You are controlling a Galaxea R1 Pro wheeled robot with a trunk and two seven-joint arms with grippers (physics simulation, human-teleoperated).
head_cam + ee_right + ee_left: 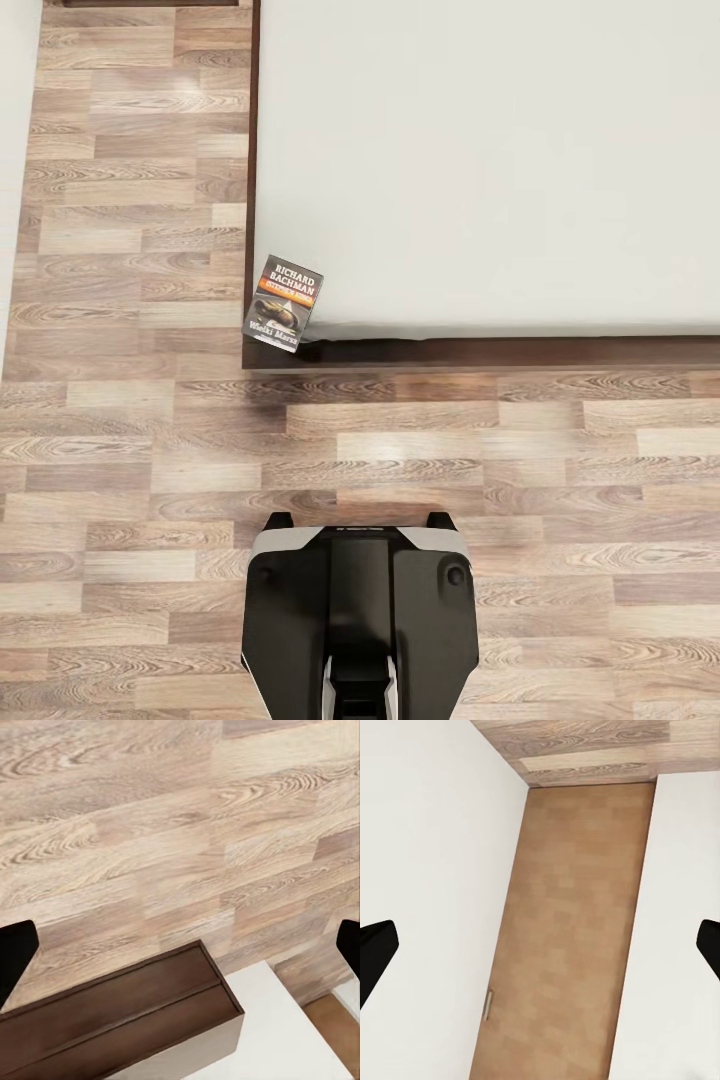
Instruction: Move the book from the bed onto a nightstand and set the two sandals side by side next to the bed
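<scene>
The book [284, 302], dark grey with white "RICHARD BACHMAN" lettering and an orange band, lies on the near left corner of the bed [480, 170] and overhangs the dark brown frame [500, 352]. In the left wrist view my left gripper [540, 952] is open, its black fingertips [376, 949] far apart with nothing between them. My right gripper [180, 952] is open too, its fingertips [15, 949] wide apart over the floor. The sandals are out of view. I cannot pick out a nightstand for certain.
My black base [360, 610] stands on the wood plank floor [120, 450], a short way before the bed's foot. A white wall [12, 150] runs along the left. The left wrist faces a brown door [570, 945]. A dark brown wooden block [127, 1020] shows in the right wrist view.
</scene>
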